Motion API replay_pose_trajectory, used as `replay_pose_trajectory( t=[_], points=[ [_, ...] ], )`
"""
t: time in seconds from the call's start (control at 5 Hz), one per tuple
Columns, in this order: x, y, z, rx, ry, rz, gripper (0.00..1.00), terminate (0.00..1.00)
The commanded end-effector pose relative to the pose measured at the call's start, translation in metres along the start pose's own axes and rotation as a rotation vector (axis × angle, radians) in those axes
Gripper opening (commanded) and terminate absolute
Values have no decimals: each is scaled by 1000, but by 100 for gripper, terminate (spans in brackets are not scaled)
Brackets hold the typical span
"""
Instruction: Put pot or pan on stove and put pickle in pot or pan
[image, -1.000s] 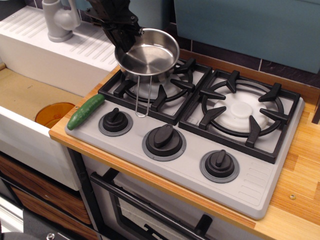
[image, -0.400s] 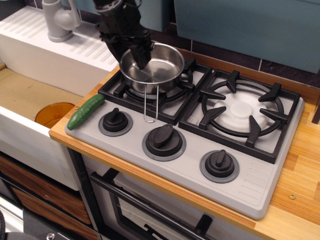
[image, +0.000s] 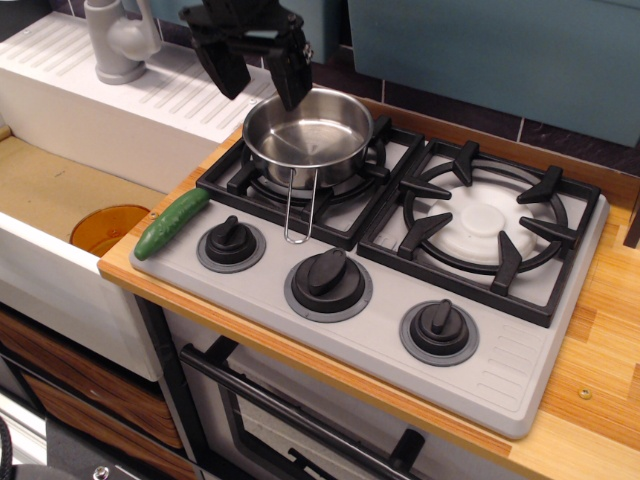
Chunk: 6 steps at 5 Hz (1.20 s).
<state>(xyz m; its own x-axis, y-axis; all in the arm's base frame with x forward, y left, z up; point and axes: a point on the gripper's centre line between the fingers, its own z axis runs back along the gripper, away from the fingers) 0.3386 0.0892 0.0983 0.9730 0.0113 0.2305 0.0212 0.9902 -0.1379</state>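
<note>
We are noting pan (image: 308, 137) sitting on stove (image: 400, 260) left burner; hand (image: 256, 72) hovering spread, empty; pickle (image: 171, 223) lying beside knobs, waiting.

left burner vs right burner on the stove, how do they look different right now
The left burner carries the steel pan, which hides most of its white disc; the right burner is bare, its disc fully showing. The left grate looks smaller than the right one. The open gripper hangs over the far edge of the left burner; nothing hangs over the right. Both share black cast grates on the same grey stove.
</note>
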Motion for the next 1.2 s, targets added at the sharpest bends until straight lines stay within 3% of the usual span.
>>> replay_pose_trajectory(
  t=[0.0, 0.4, 0.6, 0.8, 1.0],
  points=[
    [19, -11, 56, 36, -65, -49, 100, 0],
    [19, -11, 56, 36, -65, -49, 100, 0],
    [-10, -3, 64, 211, -107, -56, 100, 0],
    [-20, -1, 66, 313, -142, -53, 100, 0],
    [-33, -2, 56, 348, -186, -38, 100, 0]
  ],
)
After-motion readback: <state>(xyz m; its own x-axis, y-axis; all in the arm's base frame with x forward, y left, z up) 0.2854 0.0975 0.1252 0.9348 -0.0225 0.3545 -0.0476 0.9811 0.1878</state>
